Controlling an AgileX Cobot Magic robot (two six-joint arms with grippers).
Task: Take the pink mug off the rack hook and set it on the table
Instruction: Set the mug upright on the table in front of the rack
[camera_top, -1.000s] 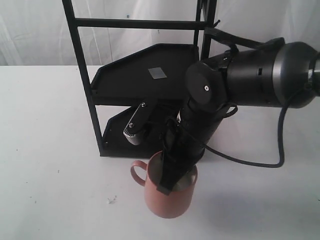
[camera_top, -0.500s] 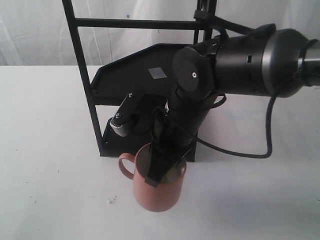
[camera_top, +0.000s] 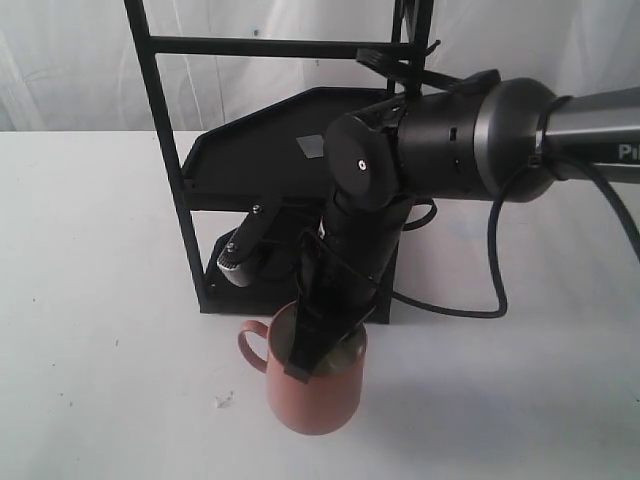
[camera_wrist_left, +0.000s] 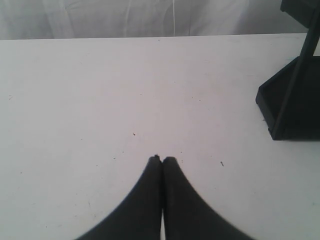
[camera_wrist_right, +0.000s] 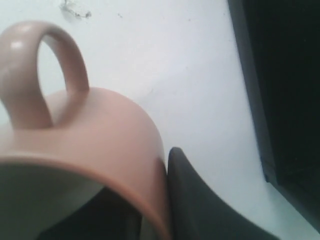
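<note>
The pink mug (camera_top: 312, 390) is upright just in front of the rack (camera_top: 160, 130), its loop handle (camera_top: 252, 346) pointing left. My right gripper (camera_top: 305, 362) is shut on its rim, with one finger inside the cream interior and one outside against the wall. In the right wrist view the outer finger (camera_wrist_right: 200, 205) presses the pink mug (camera_wrist_right: 100, 125). The mug sits very low over the table (camera_top: 90, 300); whether it touches I cannot tell. The rack hook (camera_top: 432, 45) is bare. My left gripper (camera_wrist_left: 161, 159) is shut and empty over bare tabletop.
The rack's lower tray (camera_top: 235, 270) stands right behind the mug, and its corner (camera_wrist_left: 295, 100) shows in the left wrist view. A small crumb (camera_top: 222, 401) lies left of the mug. The right arm's black cable (camera_top: 470, 312) loops over the table.
The right arm carried the mug leftward along the front of the rack, then a little lower toward the table. The grip on the rim has not changed.
</note>
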